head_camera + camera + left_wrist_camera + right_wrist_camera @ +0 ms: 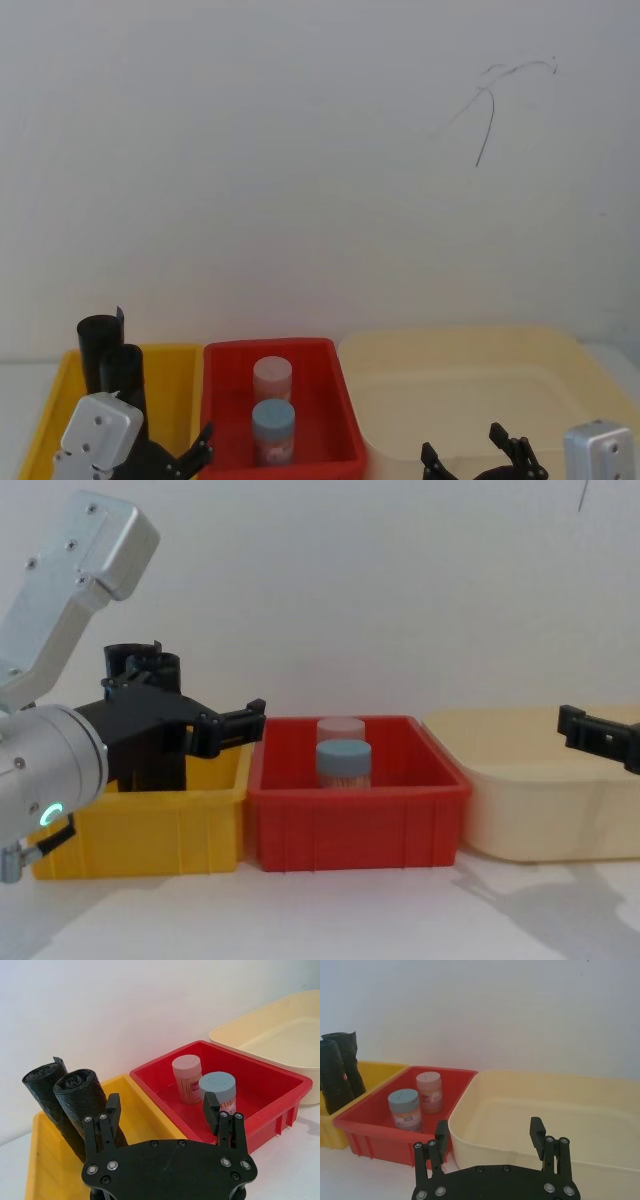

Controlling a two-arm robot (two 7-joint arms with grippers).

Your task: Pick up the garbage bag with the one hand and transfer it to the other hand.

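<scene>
Two black garbage bag rolls (100,345) (127,375) stand upright side by side in the yellow bin (180,362); the left wrist view shows them as crinkly rolls (44,1091) (82,1094) leaning on the bin's back corner. My left gripper (161,1105) is open and holds nothing; it hovers just in front of the rolls, over the wall between the yellow and red bins. From the chest view it (225,725) covers most of the rolls (140,665). My right gripper (489,1127) is open and holds nothing, before the cream tub (555,1110).
A red bin (335,385) between the yellow bin and the cream tub (460,350) holds a pink-lidded jar (272,378) and a blue-lidded jar (273,425). A white wall rises close behind the bins. Bare white table lies in front of them.
</scene>
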